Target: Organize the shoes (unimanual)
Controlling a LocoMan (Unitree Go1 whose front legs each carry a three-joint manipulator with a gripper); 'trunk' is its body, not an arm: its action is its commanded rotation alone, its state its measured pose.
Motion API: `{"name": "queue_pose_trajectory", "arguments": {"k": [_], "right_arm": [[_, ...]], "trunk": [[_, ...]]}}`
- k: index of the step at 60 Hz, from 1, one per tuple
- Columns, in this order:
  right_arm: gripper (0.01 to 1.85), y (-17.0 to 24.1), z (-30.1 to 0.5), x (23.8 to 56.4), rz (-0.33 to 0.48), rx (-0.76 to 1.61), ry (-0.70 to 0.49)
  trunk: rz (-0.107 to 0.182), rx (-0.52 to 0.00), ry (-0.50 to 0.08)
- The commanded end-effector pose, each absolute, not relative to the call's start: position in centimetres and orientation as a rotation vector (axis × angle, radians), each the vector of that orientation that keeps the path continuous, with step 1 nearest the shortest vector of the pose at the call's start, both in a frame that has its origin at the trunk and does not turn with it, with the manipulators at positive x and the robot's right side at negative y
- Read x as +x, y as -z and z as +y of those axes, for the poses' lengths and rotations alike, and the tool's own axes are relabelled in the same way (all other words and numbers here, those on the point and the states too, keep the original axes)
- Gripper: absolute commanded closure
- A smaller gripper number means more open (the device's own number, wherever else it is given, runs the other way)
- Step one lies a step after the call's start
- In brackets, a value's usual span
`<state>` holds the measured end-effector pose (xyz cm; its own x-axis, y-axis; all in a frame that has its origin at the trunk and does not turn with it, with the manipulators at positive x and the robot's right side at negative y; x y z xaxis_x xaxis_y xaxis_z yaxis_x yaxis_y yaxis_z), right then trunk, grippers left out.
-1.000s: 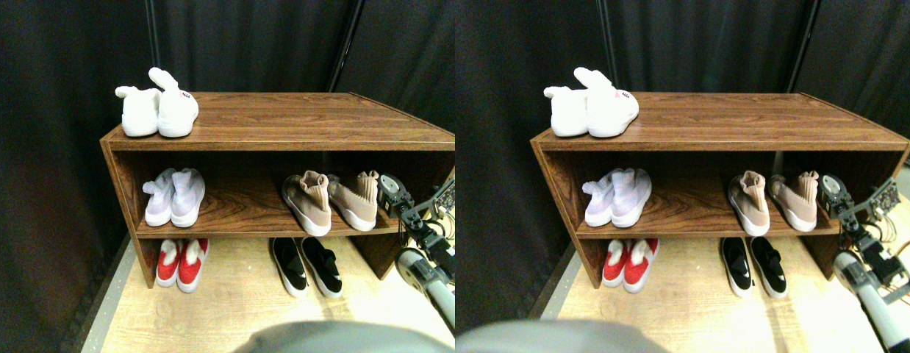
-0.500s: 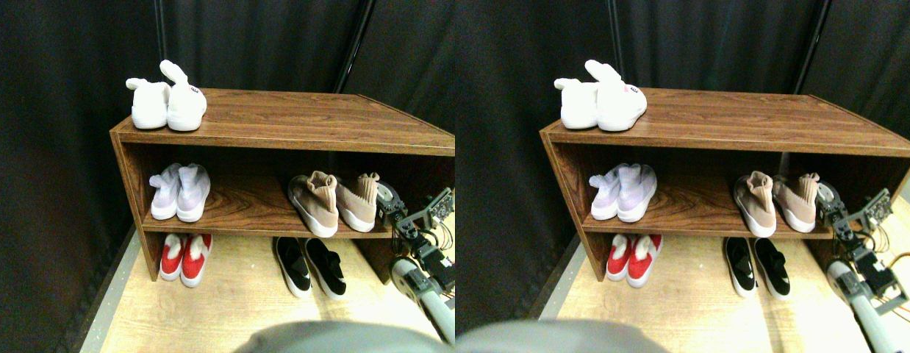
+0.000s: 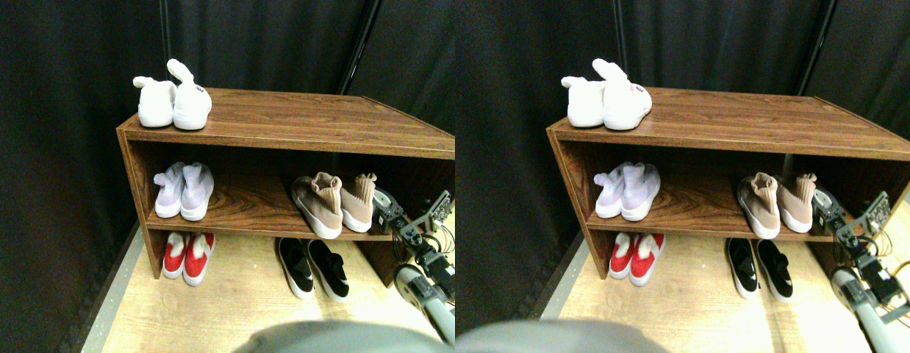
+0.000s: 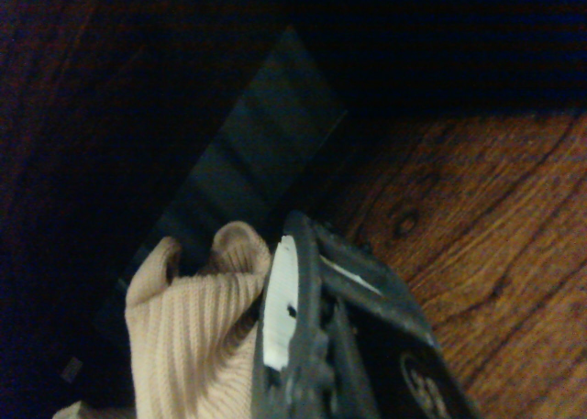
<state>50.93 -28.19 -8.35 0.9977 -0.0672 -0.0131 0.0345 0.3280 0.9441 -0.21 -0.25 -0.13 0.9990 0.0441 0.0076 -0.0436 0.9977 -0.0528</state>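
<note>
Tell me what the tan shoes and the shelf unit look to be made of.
Tan shoes: knit fabric uppers, going by the ribbed sock collar plain in the wrist view, matte; soles white, probably rubber or foam. Shelf unit: dark brown wood or wood-look laminate, with grain lines and knots showing, and a slight sheen on top. Which of the two cannot be told.

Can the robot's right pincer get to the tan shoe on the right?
Probably yes. The right pincer is already right against the right tan shoe on the middle shelf, with nothing between them.
</note>
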Motion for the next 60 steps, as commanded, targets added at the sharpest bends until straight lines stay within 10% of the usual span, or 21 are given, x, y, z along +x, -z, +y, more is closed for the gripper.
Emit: {"name": "queue_pose_trajectory", "arguments": {"k": [1, 60], "right_arm": [[1.80, 7.3, -27.6, 50.8, -0.070, 1.221, 0.020], [1.80, 8.2, -24.5, 49.0, -0.028, 1.308, 0.025]], "trunk": [[0.004, -0.063, -0.058], [0.011, -0.075, -0.058]]}}
